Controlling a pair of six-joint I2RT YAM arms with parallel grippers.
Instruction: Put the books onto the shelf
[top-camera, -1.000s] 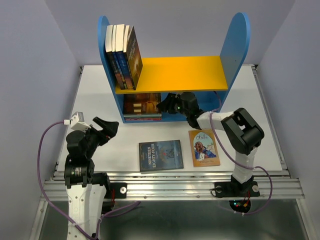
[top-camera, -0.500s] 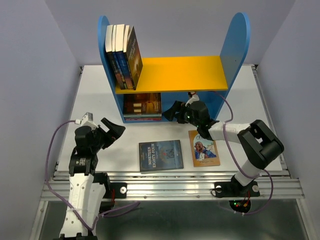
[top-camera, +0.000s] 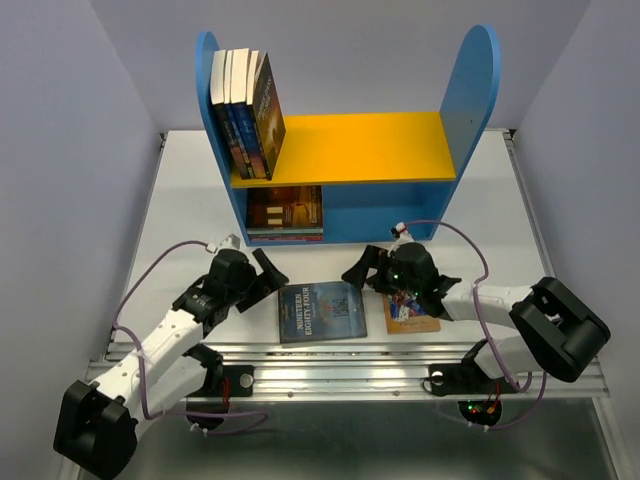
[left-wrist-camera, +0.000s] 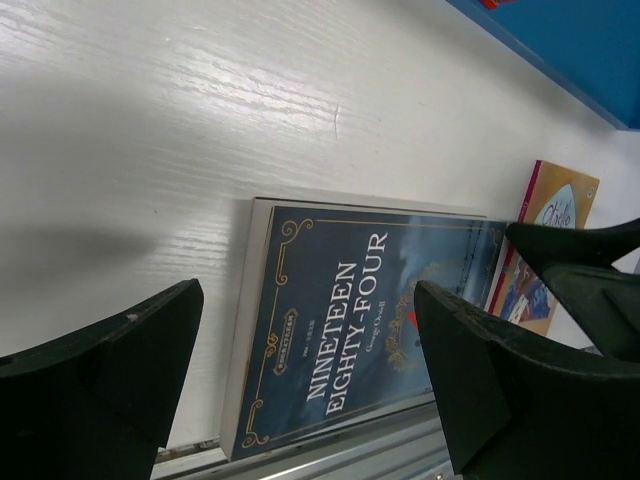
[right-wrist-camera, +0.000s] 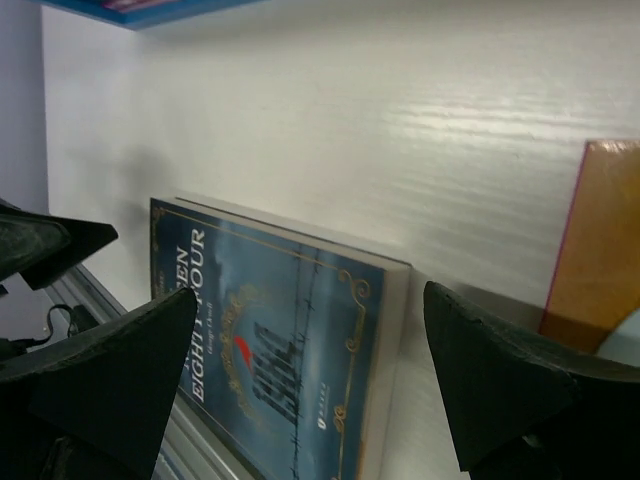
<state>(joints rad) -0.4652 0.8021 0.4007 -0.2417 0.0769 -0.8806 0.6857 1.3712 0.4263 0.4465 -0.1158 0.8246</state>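
Both tools stand wide open and hold nothing: the left tool (top-camera: 268, 275) and the right tool (top-camera: 362, 275) point inward at each other, low over the worktop (top-camera: 200, 200). Beyond them stands the shelf (top-camera: 470, 90). At the left end of its yellow board (top-camera: 350, 145) a row of upright books (top-camera: 245, 110) leans on the side panel. A few flat books (top-camera: 285, 212) lie in the lower compartment (top-camera: 385, 210).

Between the two tools, and a little nearer the bases, the dark blue paperback (top-camera: 320, 311) lies flat, face up. The left tool is just beside its left edge and the right tool is above its far right corner. The tan book (top-camera: 412, 318) lies partly under the right tool's wrist.

The blue paperback looks thick and solid, and it will probably not bend if lifted by one corner. Its cover seems glossy, so it may slide rather than lift. It sits flush on the worktop, leaving no gap for a finger to get under. A side edge, pinched across cover and back once tipped up, looks like the best place to hold it.

The left arm is folded, with its elbow out to the left and its forearm running diagonally forward and to the right. The right arm is folded, with its elbow out to the right and its forearm running leftward close to the surface.
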